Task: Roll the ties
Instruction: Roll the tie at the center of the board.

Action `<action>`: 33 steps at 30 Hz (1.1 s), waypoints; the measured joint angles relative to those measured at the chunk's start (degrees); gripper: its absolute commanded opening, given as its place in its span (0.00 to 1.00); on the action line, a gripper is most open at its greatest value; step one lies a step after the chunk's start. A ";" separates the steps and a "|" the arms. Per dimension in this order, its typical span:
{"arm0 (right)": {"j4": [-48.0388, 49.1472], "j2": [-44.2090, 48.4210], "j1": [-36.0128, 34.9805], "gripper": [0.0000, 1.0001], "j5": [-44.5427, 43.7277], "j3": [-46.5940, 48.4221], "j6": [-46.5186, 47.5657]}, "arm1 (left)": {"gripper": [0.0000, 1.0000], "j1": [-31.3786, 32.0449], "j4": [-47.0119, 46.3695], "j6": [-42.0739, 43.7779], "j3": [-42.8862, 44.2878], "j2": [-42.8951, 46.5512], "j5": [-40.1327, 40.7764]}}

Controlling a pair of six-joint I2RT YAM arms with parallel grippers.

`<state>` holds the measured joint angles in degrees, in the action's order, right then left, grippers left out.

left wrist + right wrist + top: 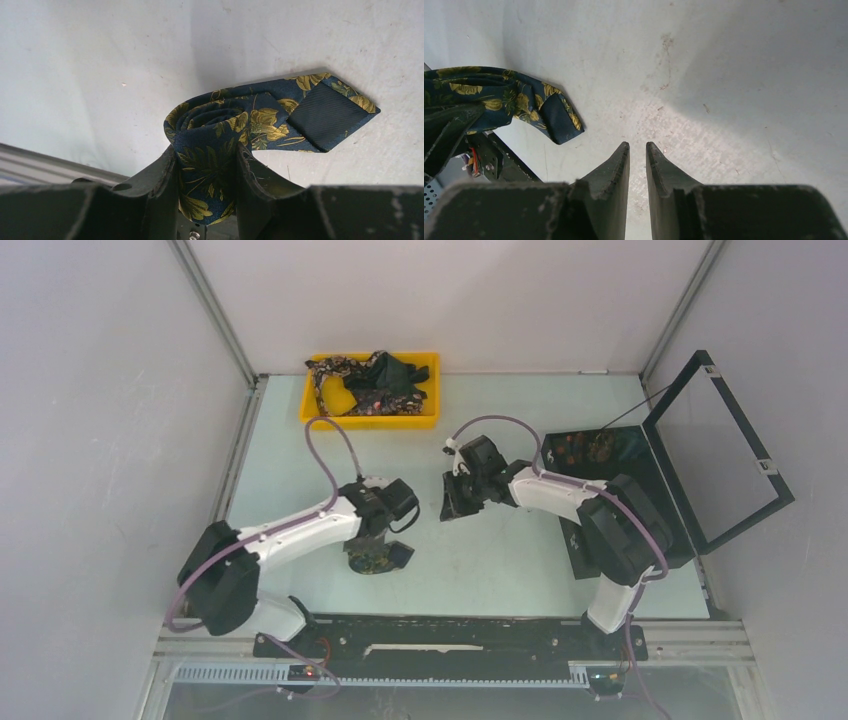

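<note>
Seen from above, the white and black left arm (300,530) and the right arm (560,490) reach over the pale tabletop (500,570). Under the tip of the left arm sits a small dark bundle, too small there to make out. The left wrist view shows it close up. It is a dark navy cloth tie with gold flowers (225,120), wound into a roll that lies on the tabletop. Its pointed end (330,116) sticks out flat to one side. The left hand (207,170) pinches the roll, with one finger on each side of it. In the right wrist view, the right hand (637,150) has its fingers almost pressed together, with only a thin gap between them. It holds nothing. It is over bare tabletop, and the tie is off to one side, apart from it. Only the view from above shows the far edge. A yellow plastic tray (370,421) stands there with a heap of dark patterned ties (375,385) in it, too tangled to count. On the right is a black hinged box (665,478), which stands open. The small coloured things inside it are too tiny to tell. That makes two arms, two hands, one rolled tie on the tabletop, one tray and one box.
</note>
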<state>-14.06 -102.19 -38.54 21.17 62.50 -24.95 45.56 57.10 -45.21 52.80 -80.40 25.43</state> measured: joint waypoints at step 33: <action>1.01 4.55 4.94 0.22 1.07 -4.61 -0.07 | 0.46 13.46 19.15 -6.73 21.70 -33.44 10.34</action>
<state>-13.06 -97.65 -33.61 22.24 57.89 -25.02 59.02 76.25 -51.94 74.50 -113.84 35.77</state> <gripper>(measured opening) 0.218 0.405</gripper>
